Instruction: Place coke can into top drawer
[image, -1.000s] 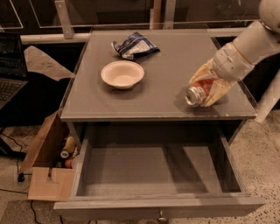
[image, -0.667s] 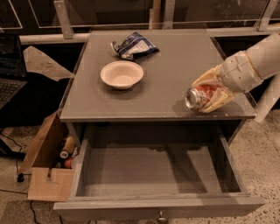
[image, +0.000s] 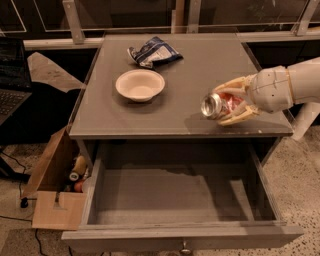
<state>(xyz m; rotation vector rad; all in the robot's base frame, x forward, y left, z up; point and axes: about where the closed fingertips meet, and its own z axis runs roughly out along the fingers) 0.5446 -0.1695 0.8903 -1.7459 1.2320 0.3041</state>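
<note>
Sideways, the gripper (image: 231, 102) clasps the coke can (image: 218, 105) near the counter's (image: 175, 75) front right corner, behind the open top drawer (image: 170, 192).

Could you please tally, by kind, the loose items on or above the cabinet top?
Can: 1, held by the gripper above the cabinet top, right front
Bowl: 1
Bag: 1
Total: 3
</note>
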